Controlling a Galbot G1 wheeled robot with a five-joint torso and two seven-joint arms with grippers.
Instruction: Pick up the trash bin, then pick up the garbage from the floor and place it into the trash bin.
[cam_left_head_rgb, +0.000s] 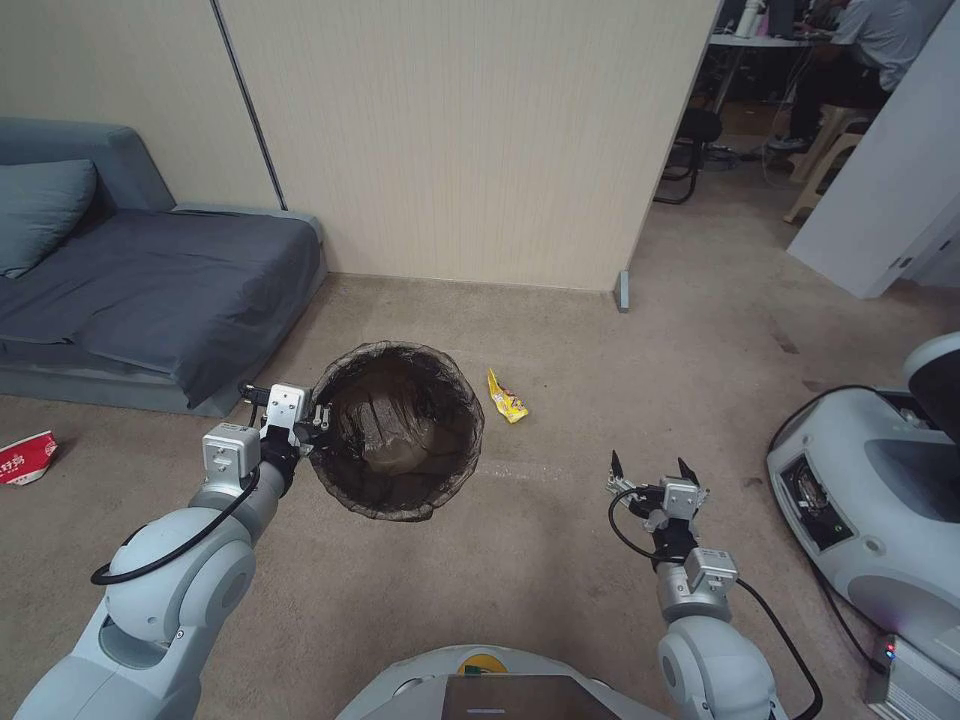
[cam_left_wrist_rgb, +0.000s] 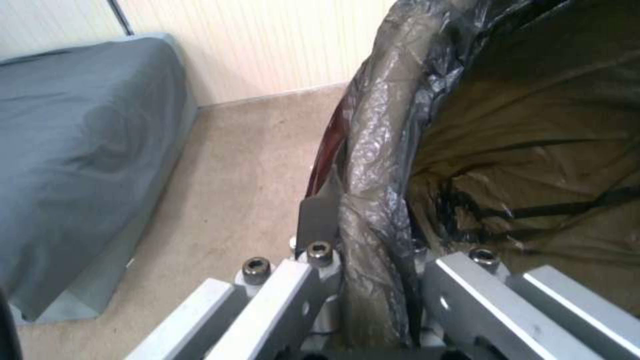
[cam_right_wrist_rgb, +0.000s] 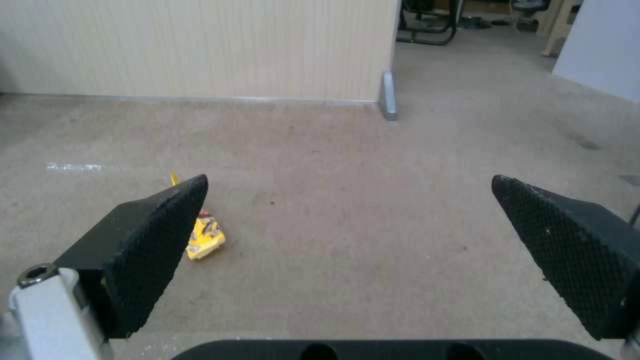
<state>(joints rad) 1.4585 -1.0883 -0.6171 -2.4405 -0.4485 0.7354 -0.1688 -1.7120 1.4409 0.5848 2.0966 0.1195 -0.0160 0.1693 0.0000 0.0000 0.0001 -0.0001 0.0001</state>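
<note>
The floor (cam_left_head_rgb: 560, 560) was carpet; the trash bin (cam_left_head_rgb: 400, 432) hung clamped by its rim in the left tool (cam_left_head_rgb: 318, 415); the yellow wrapper (cam_left_head_rgb: 507, 397) lay beside the bin, ahead-left of the spread, empty right tool (cam_left_head_rgb: 648, 468), its nearer arm.

Yellow wrapper (cam_left_head_rgb: 507, 396), tan carpet (cam_left_head_rgb: 560, 540), dk-brown bin liner (cam_left_head_rgb: 400, 430).

My right gripper (cam_right_wrist_rgb: 347, 225): fingers spread wide apart, nothing between them.
Fingers (cam_right_wrist_rgb: 147, 250): black, textured pads facing each other.
Floor (cam_right_wrist_rgb: 373, 210): tan carpet beneath me, one pale tape mark.
Garbage: yellow wrapper (cam_right_wrist_rgb: 205, 239) lying flat, partly hidden behind one finger.
Wall (cam_right_wrist_rgb: 200, 45): pale panelled, ahead.
</note>
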